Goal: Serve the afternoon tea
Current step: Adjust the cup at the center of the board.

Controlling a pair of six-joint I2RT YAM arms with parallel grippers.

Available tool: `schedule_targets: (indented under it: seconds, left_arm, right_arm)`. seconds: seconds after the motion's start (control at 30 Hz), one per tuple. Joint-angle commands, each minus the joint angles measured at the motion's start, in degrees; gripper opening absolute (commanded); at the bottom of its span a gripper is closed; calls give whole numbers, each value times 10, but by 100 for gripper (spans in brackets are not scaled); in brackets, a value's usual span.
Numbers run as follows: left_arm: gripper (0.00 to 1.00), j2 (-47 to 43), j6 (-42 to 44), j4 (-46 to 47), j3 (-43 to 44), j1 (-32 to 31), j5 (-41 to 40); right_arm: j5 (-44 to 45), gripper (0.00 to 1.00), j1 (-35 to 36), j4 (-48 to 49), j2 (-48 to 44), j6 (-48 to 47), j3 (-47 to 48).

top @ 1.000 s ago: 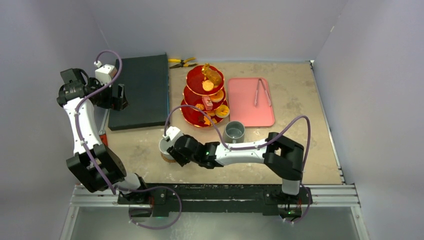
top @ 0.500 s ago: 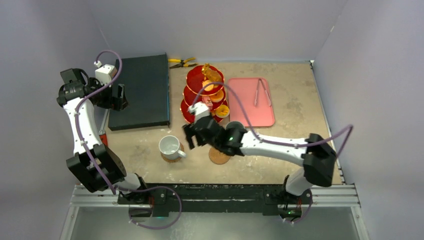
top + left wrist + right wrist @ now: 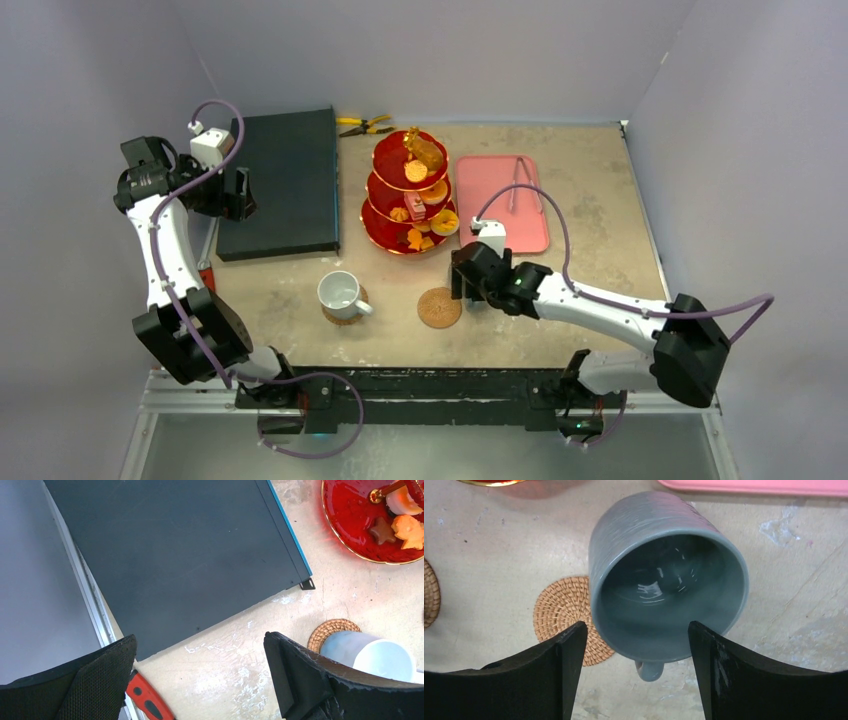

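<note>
- Right gripper (image 3: 636, 627): released, black fingers spread, holding nothing. It hangs over the near rim of the round grey ribbed ceramic mug (image 3: 664, 580).
- Grey mug: upright on the beige scuffed tabletop (image 3: 600, 200), glossy glazed bottom showing, handle towards the gripper. It stands between a round woven cork coaster (image 3: 566, 615) and the flat pink plastic tray (image 3: 490, 215). It hides the coaster's edge, so I cannot tell if they touch.
- Pink tray holds metal tongs (image 3: 525, 185).
- Red translucent three-tier stand with gold handle (image 3: 410, 190): small orange and brown biscuits on all tiers, including a brown star (image 3: 382, 530).
- White glossy mug (image 3: 340, 292): upright on a second cork coaster (image 3: 348, 316), left of the bare one.
- Left gripper (image 3: 200, 640): released, fingers fully apart, nothing between them, over the corner of the flat dark matte rectangular slab (image 3: 175, 555).
- Yellow-handled pliers (image 3: 362, 125) lie behind the stand.
</note>
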Motion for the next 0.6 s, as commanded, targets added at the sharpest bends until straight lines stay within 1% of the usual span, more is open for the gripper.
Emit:
schedule_targets:
  seconds: [0.0,0.1,0.17,0.27,0.4,0.57]
  left_arm:
    - [99,1,10,18,4,3,20]
    - [99,0,9,19,1,4,19]
    - [99,-1,9,21,-2,4,18]
    - [99,0,6,24,-7,3,20]
    - [99,-4,7,24,-10,3,19]
    - [99,-9,10,26,-15,3,12]
  right_arm:
    - [-6,76,0,-22,-13,47,-23]
    - [6,75,0,-29,-15,52,-18]
    - [18,76,0,-26,-22,31,-1]
    - [38,76,-3,-26,-16,-11,49]
    - [42,76,-3,-41,21,-48,107]
    - [39,75,-4,-44,20,-55,111]
